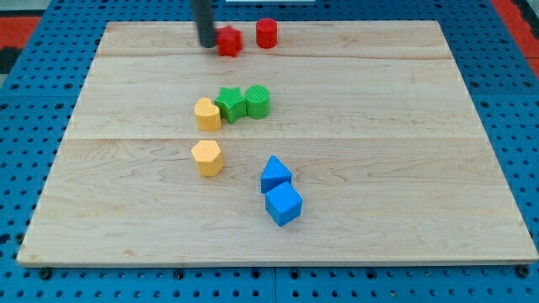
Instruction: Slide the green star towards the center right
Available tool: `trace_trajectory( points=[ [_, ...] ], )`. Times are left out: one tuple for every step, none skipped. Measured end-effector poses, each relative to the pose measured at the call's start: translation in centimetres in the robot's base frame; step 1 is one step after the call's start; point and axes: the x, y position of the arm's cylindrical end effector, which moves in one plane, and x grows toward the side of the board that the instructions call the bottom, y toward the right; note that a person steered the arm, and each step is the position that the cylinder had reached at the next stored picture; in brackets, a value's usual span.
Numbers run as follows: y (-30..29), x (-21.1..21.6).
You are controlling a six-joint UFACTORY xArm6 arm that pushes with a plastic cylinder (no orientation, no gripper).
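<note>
The green star (230, 103) sits near the centre of the surface (404, 194), touching a yellow block (207, 114) on the view's left and a green cylinder (258, 101) on the view's right. It appears light, rigid and likely to slide easily. It has no evident long axis or heading. No gripper is fitted, so there is no grip state to tell. The tip (206, 45) rests at the view's top, touching a red block (229, 40), well apart from the star. Contact belongs on the star's left face; the cylinder obstructs the rightward path.
</note>
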Motion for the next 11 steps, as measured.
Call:
trace_trajectory(
  points=[
    [1.6, -0.2],
    [0.5, -0.2],
    [0.3, -0.2],
    [0.2, -0.2],
    [0.2, -0.2],
    [0.2, -0.1],
    [0.4, 1.2],
    [0.7, 6.3],
    [-1.5, 7.0],
    [-1.7, 10.9],
    [-1.7, 11.2]
  ],
)
